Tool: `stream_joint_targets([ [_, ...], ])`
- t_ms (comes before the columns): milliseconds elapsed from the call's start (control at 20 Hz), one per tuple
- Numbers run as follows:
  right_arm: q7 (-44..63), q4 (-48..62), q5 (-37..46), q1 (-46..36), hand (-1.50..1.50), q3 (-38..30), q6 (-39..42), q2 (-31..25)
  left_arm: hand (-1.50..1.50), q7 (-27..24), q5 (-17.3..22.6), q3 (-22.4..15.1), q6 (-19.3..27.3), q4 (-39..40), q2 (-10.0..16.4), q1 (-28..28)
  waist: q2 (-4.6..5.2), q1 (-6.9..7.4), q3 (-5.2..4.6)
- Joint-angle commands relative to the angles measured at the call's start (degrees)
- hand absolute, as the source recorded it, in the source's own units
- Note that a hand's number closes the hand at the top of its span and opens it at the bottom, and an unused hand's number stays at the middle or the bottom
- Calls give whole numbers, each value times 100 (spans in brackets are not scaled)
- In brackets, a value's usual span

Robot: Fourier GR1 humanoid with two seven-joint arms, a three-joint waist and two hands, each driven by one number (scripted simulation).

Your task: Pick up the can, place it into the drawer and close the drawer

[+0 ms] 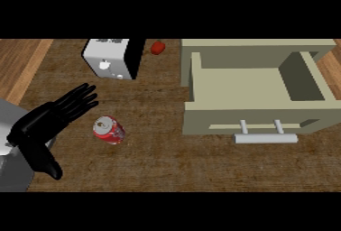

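A red can [109,130] with a silver top stands upright on the brown counter, left of centre. My left hand [47,121] is just left of the can, fingers straight and spread toward the upper right, thumb hanging down; it does not touch the can. The beige drawer [253,116] stands pulled open at the right, its inside bare, with a pale bar handle [265,138] on its front. My right hand does not show.
A white and black box-shaped appliance [113,57] stands at the back left. A small red object [157,48] sits beside it near the drawer cabinet's back corner. A lighter wooden strip [20,67] runs along the left.
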Motion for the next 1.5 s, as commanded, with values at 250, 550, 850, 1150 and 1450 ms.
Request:
stream_joint_targets([
  [250, 89, 15, -41, -98, -150, -339, 207, 119, -150, -1290, -1500, 80, -56, 1292, -423, -364, 4, -7, -1],
  [550, 11, -67, 155, -116, -150, -254, 408, 422, -150, -1983, -1872, 399, -270, 2166, -146, -572, 7, -8, -1],
  [850, 202, -269, -53, -49, -150, -420, 484, 425, -150, -3420, -3077, 188, 136, 3516, -361, -812, 18, -45, -5],
  [1150, 211, -114, -215, -39, -150, -730, 718, 390, -150, -4227, -3428, 188, -246, 4756, -127, -1233, 15, -41, -4],
  [1450, 734, -643, -422, -140, -150, -708, 460, 457, -150, -4457, -3590, 179, -206, 5423, -172, -1460, 13, -32, -4],
])
